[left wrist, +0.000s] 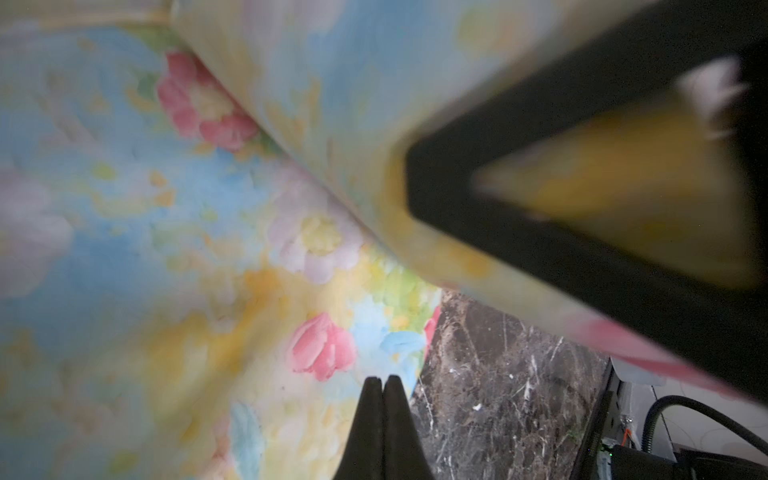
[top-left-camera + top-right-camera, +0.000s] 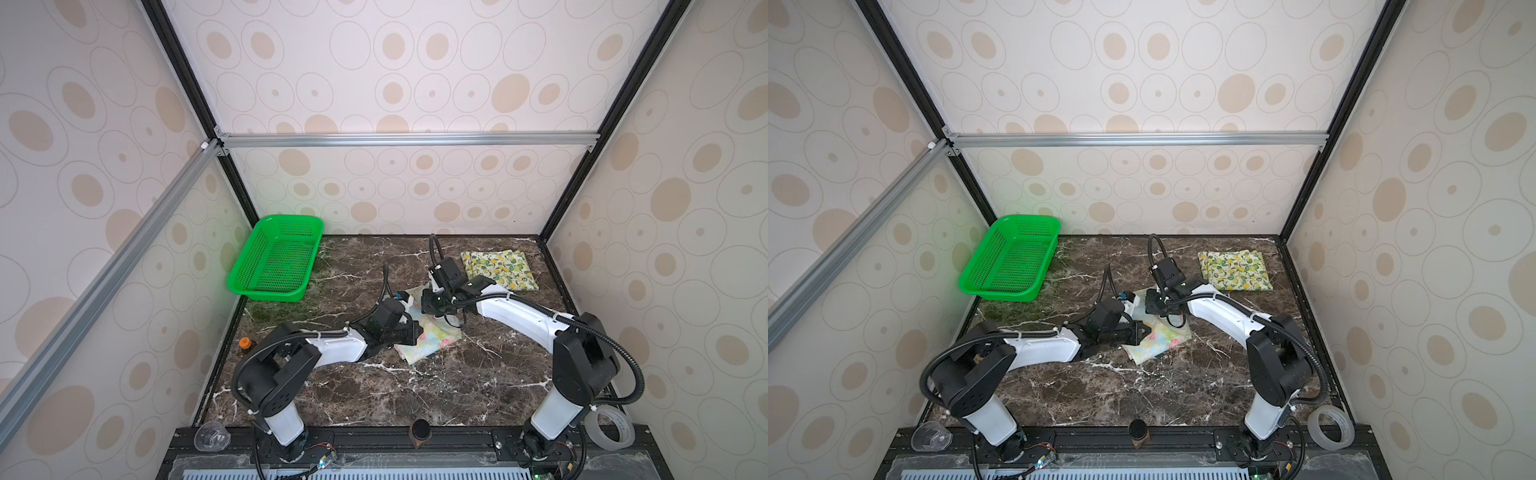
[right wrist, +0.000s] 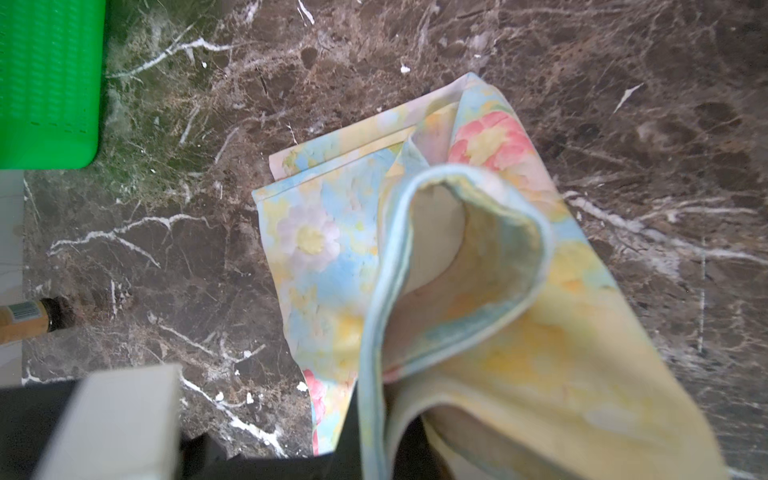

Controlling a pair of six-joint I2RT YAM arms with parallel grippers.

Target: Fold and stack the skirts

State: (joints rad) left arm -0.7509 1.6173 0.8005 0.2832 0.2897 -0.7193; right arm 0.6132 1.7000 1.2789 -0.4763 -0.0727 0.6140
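The pastel blue-yellow skirt with pink flowers (image 2: 434,343) (image 2: 1163,338) lies partly folded in the middle of the marble table. My right gripper (image 3: 382,403) (image 2: 434,309) is shut on its blue-trimmed hem (image 3: 415,232), holding one layer up off the rest. The left gripper (image 1: 382,379) (image 2: 1142,331) is shut with nothing between its fingers, its tips over the skirt (image 1: 187,232) close to the near edge. At the back right lies the cream skirt with lemons (image 2: 500,269) (image 2: 1235,270), folded flat and away from both grippers.
A green mesh basket (image 2: 276,262) (image 2: 1011,262) (image 3: 45,83) stands at the back left. A small orange-capped bottle (image 2: 245,344) sits by the left wall. Along the front rail are a clear cup (image 2: 212,436), a dark cylinder (image 2: 420,432) and a tape roll (image 2: 609,428).
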